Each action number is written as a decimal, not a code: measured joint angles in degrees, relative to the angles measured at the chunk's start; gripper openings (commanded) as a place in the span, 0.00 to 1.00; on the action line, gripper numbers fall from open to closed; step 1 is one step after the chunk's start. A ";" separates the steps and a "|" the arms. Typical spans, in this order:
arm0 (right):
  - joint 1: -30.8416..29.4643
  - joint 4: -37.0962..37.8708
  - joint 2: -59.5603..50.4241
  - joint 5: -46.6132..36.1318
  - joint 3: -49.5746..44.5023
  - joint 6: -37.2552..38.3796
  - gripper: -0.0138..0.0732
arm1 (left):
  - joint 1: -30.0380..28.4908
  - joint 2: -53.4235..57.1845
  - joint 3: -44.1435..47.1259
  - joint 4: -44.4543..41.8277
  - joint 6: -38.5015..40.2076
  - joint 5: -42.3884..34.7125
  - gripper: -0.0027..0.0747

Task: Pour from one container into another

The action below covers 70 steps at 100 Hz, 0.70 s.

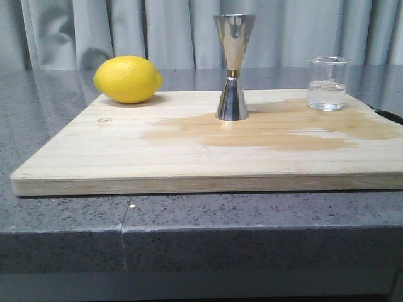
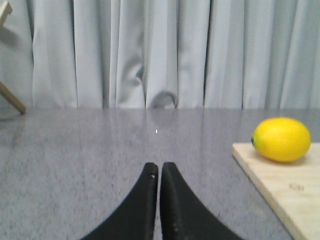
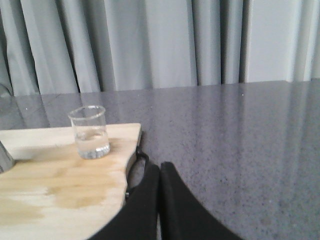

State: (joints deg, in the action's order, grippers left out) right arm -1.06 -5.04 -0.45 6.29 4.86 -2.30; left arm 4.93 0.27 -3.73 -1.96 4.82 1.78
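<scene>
Left gripper (image 2: 159, 172): I see it closed, empty.
Right gripper (image 3: 160, 175): closed, empty.
Beaker (image 1: 327, 83): right of jigger (image 1: 233, 66), apart.

On the cutting board (image 1: 189, 157) we see three obstacles in a far row: the lemon (image 1: 128, 79) at the far left, the jigger (image 1: 233, 66) in the middle, the glass beaker (image 1: 327, 83) at the far right. Wide gaps separate them, so we could pass between any two. The board's near half lies open. Left of the board the counter (image 2: 100, 160) is bare; right of it, likewise but for a black object against the board's edge, back to the curtain (image 3: 150, 45).
</scene>
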 measured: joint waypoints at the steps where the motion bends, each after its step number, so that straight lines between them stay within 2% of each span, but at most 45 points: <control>1: 0.00 0.00 0.19 0.45 0.36 0.00 0.08 | 0.00 0.00 -0.63 0.00 0.00 0.00 0.01; 15: 0.00 0.00 4.51 5.40 8.34 0.00 0.08 | 0.00 -2.89 -8.01 0.00 0.00 1.70 0.01; 43: 0.00 0.00 19.23 17.75 24.07 0.00 0.08 | 0.00 -15.11 -20.93 -0.73 0.00 10.63 0.01; 70: 0.00 0.00 26.15 18.16 28.15 0.00 0.08 | 0.00 -20.82 -23.44 -0.86 0.00 11.54 0.01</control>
State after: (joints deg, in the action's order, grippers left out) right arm -1.06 -5.04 25.70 24.45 33.01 -2.30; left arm 4.93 -20.54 -27.17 -2.82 4.82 13.32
